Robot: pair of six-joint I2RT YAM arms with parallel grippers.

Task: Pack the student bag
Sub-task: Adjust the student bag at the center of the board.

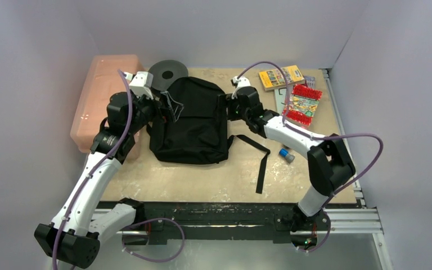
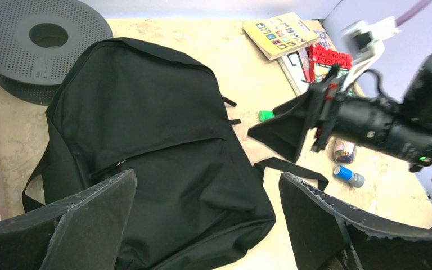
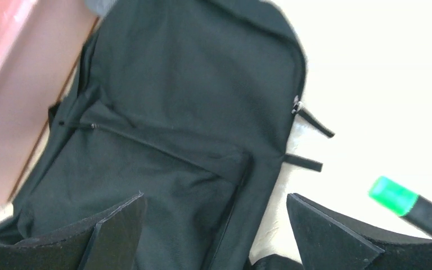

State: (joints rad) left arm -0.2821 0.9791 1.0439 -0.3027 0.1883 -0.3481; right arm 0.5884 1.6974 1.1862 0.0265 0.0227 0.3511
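The soft black fabric backpack lies flat and closed on the counter. The left gripper and right gripper flank it, both spread apart, probably to open it.

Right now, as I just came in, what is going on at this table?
A black bag lies flat, looking closed, in the middle of the table. The robot's left hand and right hand are open at either side of its upper part, and neither holds anything. To the right, books, a green marker and a small bottle lie loose, not yet packed.
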